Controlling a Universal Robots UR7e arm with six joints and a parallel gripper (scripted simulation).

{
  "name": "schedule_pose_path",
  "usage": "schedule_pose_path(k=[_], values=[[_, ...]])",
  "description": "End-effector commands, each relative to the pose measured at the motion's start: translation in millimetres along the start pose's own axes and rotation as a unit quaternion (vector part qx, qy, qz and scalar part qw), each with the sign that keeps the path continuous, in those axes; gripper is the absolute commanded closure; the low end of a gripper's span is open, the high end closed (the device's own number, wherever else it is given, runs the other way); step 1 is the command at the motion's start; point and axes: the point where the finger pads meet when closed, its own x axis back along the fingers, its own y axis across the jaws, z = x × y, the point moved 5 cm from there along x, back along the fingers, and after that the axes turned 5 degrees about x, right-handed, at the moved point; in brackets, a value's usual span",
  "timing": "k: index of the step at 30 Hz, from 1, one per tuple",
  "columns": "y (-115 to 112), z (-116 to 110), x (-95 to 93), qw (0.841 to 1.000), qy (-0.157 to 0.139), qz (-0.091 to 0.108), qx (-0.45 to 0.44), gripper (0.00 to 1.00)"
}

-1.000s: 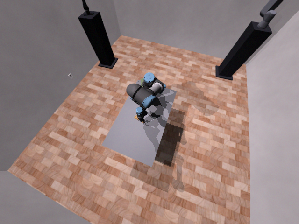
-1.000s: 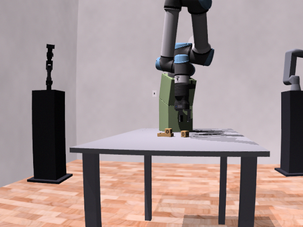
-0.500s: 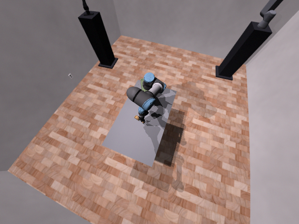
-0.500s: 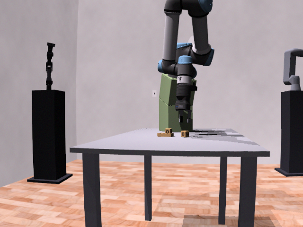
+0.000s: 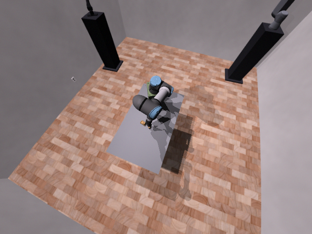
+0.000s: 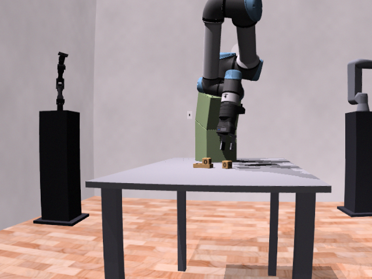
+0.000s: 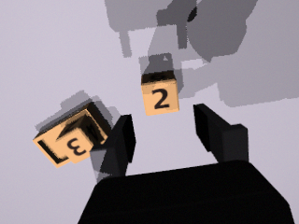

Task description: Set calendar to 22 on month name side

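Gripper hung open and empty above the loose cube on the table, its top showing 2. The other cube sat in the tray beside it, showing 3. I reckoned the next move was descending to grasp the loose cube.

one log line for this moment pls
gripper: open, empty, above table | loose cube: on table, 2 up | tray: holds other cube, 3 up
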Motion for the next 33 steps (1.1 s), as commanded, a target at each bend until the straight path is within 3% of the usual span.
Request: schedule_pose_path(k=[1, 17, 27, 33], values=[[0.5, 1.1, 1.9, 1.000, -0.014, 0.000, -0.001, 0.10], [0.7, 2.2, 1.2, 1.000, -0.026, 0.002, 0.000, 0.10], [1.4, 6.3, -1.9, 0.998, -0.065, 0.008, 0.002, 0.10], [1.9, 11.1, -2.5, 0.995, -0.104, 0.011, 0.002, 0.10]])
